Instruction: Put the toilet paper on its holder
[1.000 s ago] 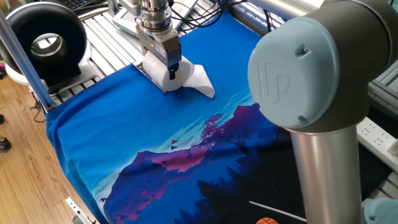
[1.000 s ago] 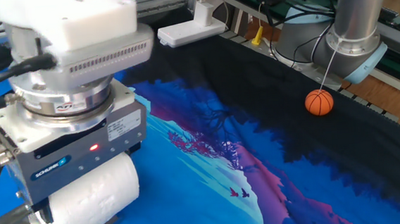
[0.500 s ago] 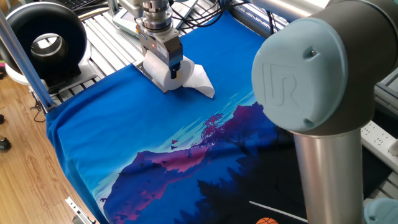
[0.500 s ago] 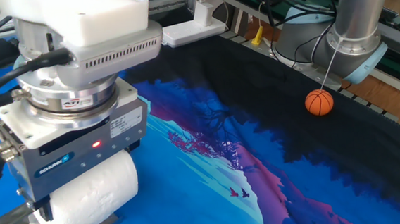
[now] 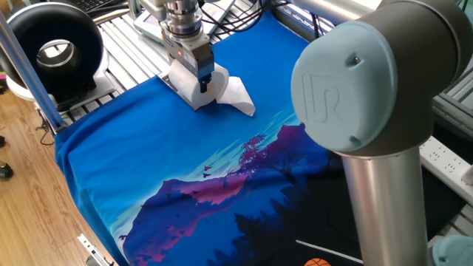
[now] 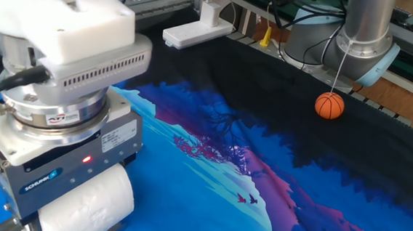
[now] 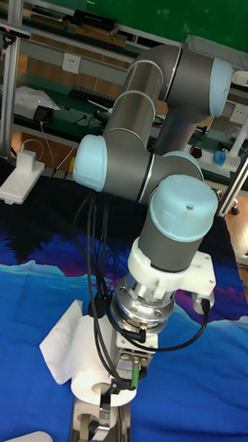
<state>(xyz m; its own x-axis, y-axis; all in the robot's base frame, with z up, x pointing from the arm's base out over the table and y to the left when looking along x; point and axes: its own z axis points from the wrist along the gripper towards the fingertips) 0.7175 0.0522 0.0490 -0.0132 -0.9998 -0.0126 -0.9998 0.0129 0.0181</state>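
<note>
The gripper hangs at the far end of the blue mountain-print cloth, and its jaws are closed in on the toilet paper, which sits directly beneath the wrist with its axis lying level. In one fixed view a dark finger runs down the end face of the roll, so the hold looks to be across the two flat ends, though the other finger is hidden behind the paper. The loose sheet end trails off to one side of the gripper and rests on the cloth.

The holder lies just below the roll in the tall fixed view: a shiny plate with its bent arm rising under the core. Whether the arm has entered the core cannot be told from these views.

The roll is probably light, soft and easily crushed; a hard squeeze on the curved wall would dent it and could narrow the hollow. Gripping end to end, near the stiffer cardboard core, seems the safer hold. The trailing sheet will likely drag and tear if it snags on the arm.
</note>
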